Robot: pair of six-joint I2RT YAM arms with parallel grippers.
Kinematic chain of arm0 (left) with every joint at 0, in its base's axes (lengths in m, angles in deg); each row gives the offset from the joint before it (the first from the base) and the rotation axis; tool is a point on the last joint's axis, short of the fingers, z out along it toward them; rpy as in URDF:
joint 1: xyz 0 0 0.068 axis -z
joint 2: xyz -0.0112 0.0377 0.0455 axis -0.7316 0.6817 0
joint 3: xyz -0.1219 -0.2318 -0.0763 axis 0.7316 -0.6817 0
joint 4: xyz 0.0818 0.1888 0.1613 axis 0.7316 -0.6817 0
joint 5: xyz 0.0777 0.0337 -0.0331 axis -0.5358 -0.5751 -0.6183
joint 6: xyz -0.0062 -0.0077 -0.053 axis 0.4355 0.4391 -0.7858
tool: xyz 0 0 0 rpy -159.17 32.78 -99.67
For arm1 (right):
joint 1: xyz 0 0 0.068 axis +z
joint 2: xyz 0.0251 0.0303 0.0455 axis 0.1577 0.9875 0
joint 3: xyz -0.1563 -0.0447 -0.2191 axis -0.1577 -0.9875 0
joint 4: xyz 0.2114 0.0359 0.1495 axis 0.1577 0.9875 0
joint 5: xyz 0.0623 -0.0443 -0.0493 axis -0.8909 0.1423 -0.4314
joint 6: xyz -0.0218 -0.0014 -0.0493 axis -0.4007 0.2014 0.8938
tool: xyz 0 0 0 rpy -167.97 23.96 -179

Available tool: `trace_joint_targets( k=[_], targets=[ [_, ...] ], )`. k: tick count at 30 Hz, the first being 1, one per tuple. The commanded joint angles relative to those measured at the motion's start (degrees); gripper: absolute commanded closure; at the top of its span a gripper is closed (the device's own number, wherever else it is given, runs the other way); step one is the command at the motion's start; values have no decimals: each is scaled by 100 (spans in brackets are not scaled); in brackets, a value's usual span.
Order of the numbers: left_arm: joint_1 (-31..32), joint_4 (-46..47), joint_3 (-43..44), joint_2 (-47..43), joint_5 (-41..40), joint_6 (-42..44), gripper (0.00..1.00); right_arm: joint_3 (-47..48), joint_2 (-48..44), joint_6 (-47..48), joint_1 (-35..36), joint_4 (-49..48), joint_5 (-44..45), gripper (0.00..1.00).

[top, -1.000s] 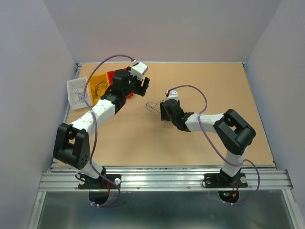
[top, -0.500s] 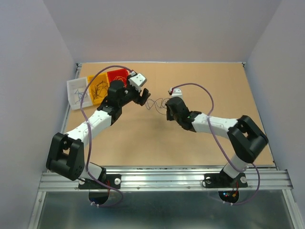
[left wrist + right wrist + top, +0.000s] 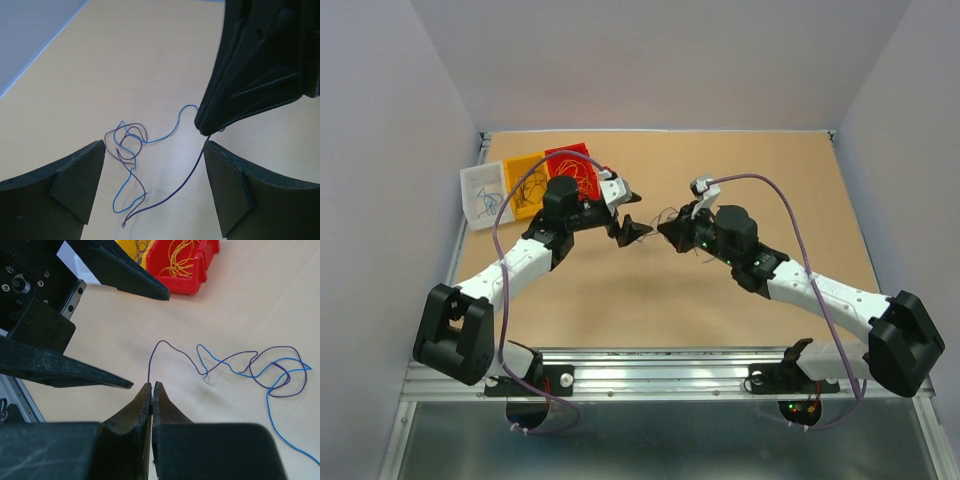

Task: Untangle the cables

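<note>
Pale wooden tabletop [image 3: 620,300] fills the space between plain grey walls, with a red plastic bin [image 3: 575,165] of yellow wires, an orange-yellow bin [image 3: 525,182] and a clear tray [image 3: 482,192] lined up at its far left corner. Near the centre, the thin blue and dark purple cables [image 3: 127,142] lie loosely knotted on the bare wood, seen in the left wrist view between the widely spread fingers of the left gripper [image 3: 152,150]. Facing it closely, the right gripper [image 3: 151,386] has its fingers pressed together, pinching the end of the dark purple strand.
</note>
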Motion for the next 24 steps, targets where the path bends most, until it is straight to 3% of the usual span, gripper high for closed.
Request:
trace_joint_targets(
  k=[1,5,13,24],
  targets=[
    [9,148,-27,-200,1135,293,8,-66,-143,123,39,-434,-459,99],
    [36,-107,61,-103,1679,548,8,-74,-196,106,39,-618,-722,99],
    [273,-538,307,213,1927,689,8,-100,-135,-44,39,-1435,-1189,99],
    [343,-468,624,442,2120,250,20,-276,182,-272,39,-2288,-1567,99]
  ],
)
